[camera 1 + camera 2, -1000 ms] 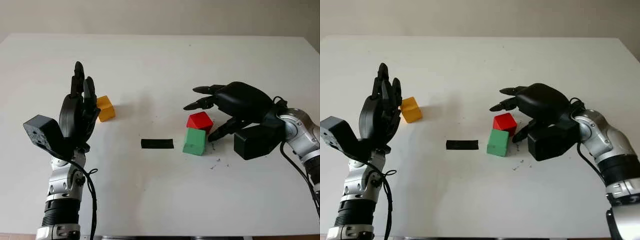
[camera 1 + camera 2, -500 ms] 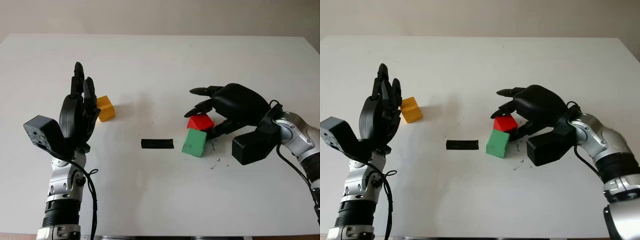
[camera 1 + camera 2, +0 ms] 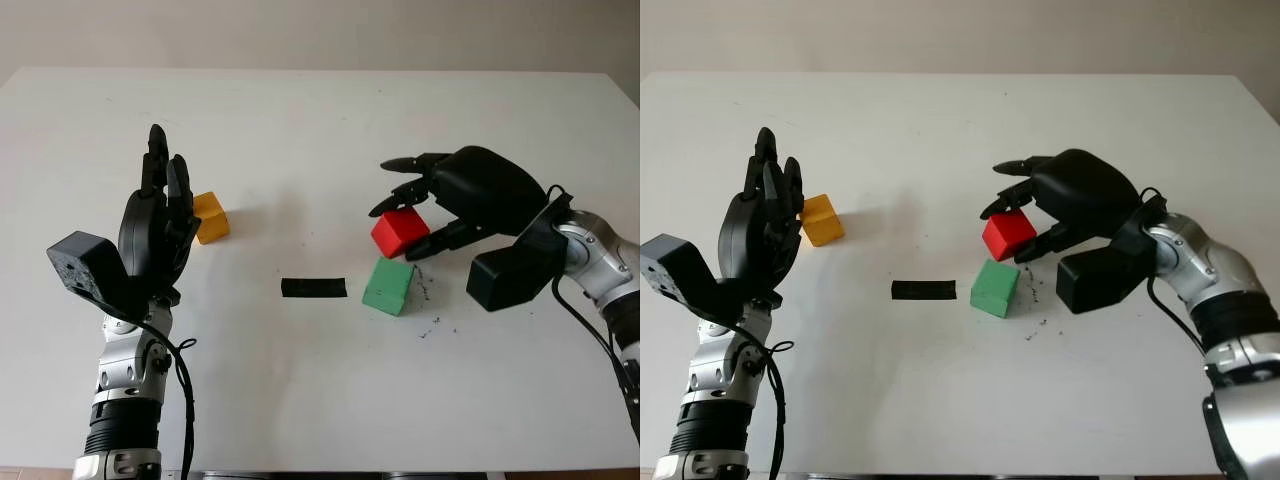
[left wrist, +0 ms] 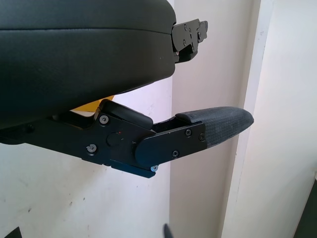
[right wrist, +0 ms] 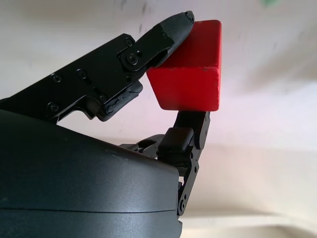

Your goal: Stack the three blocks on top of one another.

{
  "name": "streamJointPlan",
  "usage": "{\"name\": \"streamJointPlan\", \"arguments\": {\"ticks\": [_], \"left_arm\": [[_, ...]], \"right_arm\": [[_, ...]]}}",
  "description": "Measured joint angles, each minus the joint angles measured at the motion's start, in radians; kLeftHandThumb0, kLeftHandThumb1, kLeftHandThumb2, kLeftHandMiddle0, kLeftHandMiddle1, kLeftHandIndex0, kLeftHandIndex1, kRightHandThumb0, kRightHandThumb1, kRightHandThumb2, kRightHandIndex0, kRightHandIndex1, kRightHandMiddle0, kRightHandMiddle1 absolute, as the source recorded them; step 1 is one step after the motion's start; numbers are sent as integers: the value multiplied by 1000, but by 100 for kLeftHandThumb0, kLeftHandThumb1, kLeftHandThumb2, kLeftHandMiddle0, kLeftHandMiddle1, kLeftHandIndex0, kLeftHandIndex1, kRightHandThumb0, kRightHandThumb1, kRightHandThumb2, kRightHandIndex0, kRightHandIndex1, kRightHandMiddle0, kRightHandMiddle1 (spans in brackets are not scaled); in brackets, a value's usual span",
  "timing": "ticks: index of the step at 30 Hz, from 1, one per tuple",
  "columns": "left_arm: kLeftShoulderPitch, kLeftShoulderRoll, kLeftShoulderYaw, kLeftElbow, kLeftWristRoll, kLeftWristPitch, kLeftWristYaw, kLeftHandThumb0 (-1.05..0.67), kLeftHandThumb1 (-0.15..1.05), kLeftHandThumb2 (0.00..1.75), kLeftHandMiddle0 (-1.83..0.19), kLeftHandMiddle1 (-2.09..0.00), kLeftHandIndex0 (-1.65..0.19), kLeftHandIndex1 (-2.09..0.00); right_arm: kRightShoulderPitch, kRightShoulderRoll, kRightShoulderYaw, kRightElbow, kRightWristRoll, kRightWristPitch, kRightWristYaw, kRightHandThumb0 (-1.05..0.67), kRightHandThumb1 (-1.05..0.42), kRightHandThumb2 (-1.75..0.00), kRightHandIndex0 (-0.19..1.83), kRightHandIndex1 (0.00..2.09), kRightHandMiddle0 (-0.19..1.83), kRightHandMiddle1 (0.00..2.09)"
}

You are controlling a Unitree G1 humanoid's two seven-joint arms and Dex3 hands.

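Note:
My right hand (image 3: 410, 213) is shut on the red block (image 3: 399, 231), holding it tilted and just off the table, above and behind the green block (image 3: 388, 285). In the right wrist view the red block (image 5: 188, 74) is pinched between the fingers (image 5: 171, 30). The green block lies on the table right of centre. The yellow block (image 3: 210, 217) sits on the table at the left, just beside my left hand (image 3: 158, 215), which is raised upright, open and holds nothing.
A short black strip (image 3: 314, 287) lies on the white table (image 3: 320, 130) between the yellow and green blocks. A few small dark specks (image 3: 436, 322) mark the surface near the green block.
My right hand closed around the red block and lifted it off the table, up and slightly back. The green block was nudged and turned slightly; the yellow block and my left hand stayed put.

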Motion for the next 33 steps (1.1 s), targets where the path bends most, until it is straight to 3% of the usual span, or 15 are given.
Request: {"name": "streamJointPlan", "arguments": {"ticks": [3,16,25,33], "left_arm": [[0,0,-1,0,2,0,0,-76,105,66,19,0,19,0],[2,-3,-13,-8,1,9,1,-75,105,66,19,0,19,0],[8,-9,-15,-24,1,9,7,-75,105,67,19,0,19,0],[12,-11,-16,-28,2,17,22,-76,105,66,19,0,19,0]], "right_arm": [[-77,9,1,54,-5,-1,-21,-47,-84,-6,53,6,83,73],[-218,60,90,50,-84,-108,-18,-46,-93,-6,42,3,57,116],[-225,139,129,-8,-19,-174,176,-47,-93,-5,39,3,54,127],[-170,193,130,-53,126,-152,399,-48,-92,-5,38,3,53,126]]}}
